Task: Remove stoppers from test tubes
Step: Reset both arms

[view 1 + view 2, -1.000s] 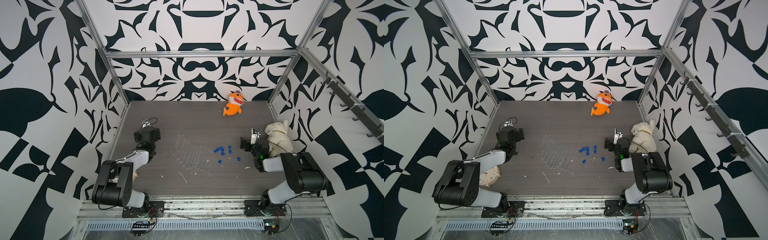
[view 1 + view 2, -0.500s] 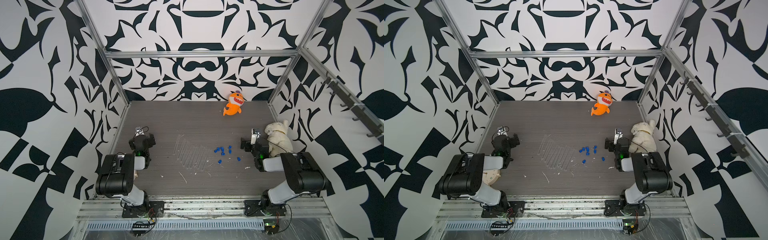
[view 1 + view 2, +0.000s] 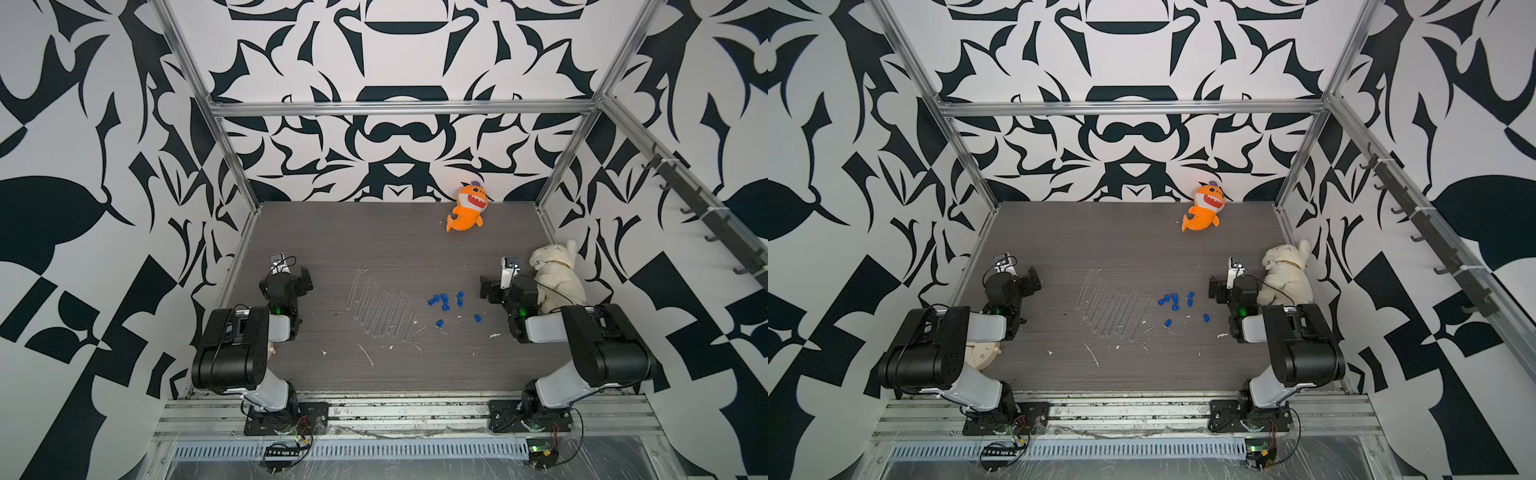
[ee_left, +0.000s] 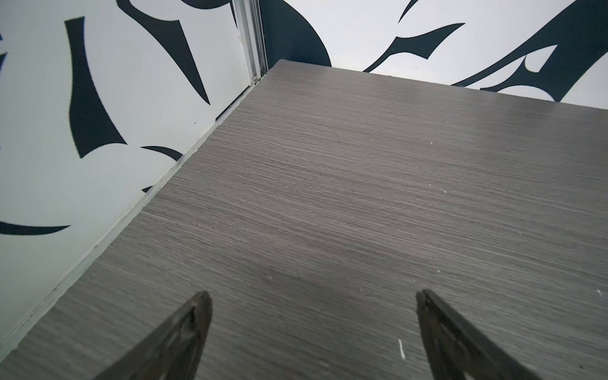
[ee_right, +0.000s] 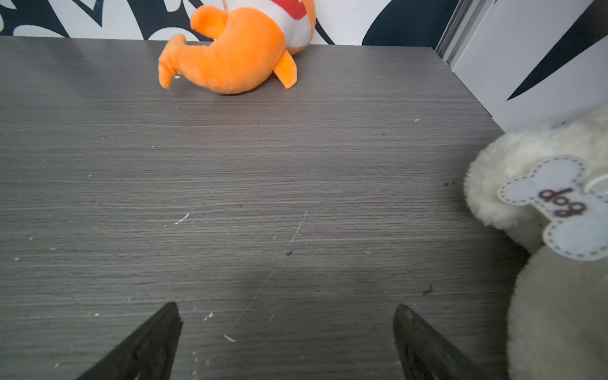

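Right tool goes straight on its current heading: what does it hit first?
Right tool likely meets the orange shark plush by the back wall, across the table; white dog plush lies off to one side. Depth unclear.

Bright, even, lit from overhead. Faint soft shadows on the table [image 3: 374, 241], mild sheen at its far end in left wrist view. Slight wide-angle bowing toward edges of both top views. Nearby plush dog [image 5: 559, 312] blurred.

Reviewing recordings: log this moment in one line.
left claw: open; right claw: open; tiny blue plastic stoppers: loose beside clear thin test tubes
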`<action>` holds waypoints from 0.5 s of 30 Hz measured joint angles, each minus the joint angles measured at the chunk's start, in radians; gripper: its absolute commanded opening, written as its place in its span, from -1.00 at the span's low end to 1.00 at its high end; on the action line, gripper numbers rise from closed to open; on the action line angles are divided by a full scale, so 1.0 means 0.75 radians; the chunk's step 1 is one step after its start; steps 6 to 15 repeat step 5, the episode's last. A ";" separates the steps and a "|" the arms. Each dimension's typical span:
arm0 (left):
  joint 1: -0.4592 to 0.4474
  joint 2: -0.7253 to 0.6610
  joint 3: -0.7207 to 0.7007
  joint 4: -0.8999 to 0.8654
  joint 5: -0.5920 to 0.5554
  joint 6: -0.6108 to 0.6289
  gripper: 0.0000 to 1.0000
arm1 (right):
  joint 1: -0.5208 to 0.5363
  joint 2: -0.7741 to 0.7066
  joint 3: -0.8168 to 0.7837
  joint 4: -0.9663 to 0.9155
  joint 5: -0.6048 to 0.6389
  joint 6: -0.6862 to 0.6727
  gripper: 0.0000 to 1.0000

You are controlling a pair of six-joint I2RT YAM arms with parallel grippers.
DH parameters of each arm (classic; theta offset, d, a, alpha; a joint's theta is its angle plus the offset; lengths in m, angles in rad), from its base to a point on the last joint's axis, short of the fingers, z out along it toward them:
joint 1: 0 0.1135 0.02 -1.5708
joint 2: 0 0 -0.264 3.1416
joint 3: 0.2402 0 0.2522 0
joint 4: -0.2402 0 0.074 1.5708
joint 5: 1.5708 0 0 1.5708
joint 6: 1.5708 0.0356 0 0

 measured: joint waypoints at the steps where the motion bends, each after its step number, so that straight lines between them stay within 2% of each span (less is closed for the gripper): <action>1: 0.000 0.000 0.000 0.000 0.000 -0.001 0.99 | 0.000 0.000 0.000 0.000 -0.001 0.000 1.00; 15: 0.000 0.000 0.000 0.000 0.000 -0.003 0.99 | 0.000 0.000 0.002 -0.001 -0.001 -0.001 1.00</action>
